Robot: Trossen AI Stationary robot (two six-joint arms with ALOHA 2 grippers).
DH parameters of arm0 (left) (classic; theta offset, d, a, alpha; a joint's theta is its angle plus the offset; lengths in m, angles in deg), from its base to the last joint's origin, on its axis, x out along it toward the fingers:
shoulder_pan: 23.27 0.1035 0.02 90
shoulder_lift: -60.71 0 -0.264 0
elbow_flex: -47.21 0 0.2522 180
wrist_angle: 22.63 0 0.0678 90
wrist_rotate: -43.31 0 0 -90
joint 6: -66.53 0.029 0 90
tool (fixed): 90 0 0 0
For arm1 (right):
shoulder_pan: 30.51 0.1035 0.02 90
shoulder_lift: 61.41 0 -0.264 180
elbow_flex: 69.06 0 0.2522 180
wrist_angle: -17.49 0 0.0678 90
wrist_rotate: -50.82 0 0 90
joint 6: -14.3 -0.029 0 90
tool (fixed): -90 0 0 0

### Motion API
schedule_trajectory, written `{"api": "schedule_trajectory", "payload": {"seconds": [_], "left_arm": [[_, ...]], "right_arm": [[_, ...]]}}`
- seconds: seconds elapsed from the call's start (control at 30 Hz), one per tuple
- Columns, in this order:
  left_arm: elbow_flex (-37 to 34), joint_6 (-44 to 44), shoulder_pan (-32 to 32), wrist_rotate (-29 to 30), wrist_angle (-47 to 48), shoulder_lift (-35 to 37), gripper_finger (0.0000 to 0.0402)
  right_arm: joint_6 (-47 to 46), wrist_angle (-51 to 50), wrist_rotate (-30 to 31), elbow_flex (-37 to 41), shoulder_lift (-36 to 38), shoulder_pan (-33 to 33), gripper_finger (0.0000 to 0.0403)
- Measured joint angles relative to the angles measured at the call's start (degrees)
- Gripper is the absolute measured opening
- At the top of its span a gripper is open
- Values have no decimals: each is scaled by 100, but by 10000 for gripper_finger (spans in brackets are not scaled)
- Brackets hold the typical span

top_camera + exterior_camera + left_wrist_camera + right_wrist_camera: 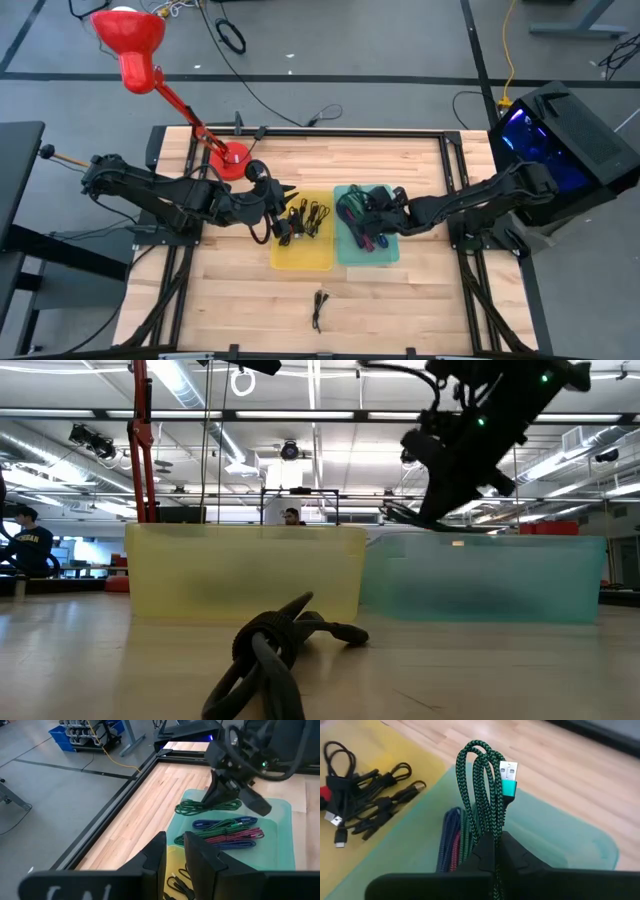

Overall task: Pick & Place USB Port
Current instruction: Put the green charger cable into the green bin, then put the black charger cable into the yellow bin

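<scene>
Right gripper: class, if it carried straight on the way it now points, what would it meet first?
Probably the floor of the teal tray: the right gripper, shut on a green braided cable, points down over it. Depth is unclear.

A wooden table (pixel 400 300) fills the lower middle of the overhead picture. A red desk lamp (pixel 128 40) sits at the upper left, its round base on the table's far edge. At the right edge is a dark case lit blue inside (pixel 560 140). On the grey floor at the top lie a black cord loop (pixel 232 37) and a yellow cord (pixel 508 50). In the level view, a seated person (pixel 30 545) is at the far left and another person (pixel 291 516) is near the centre.
</scene>
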Motion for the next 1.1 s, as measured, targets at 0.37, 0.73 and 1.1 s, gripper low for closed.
{"api": "schedule_trajectory", "payload": {"seconds": [0.37, 0.73, 1.1], "left_arm": [[0, -4, 0, -2, -2, 0, 73], [0, -1096, -19, -23, 17, -38, 73], [-2, -3699, -741, -1194, 225, -1384, 73]], "right_arm": [[509, 1356, -60, 623, 3, -22, 68], [1472, 1480, 184, 623, 28, -227, 144], [2650, 1526, 165, 623, 513, -664, 151]]}}
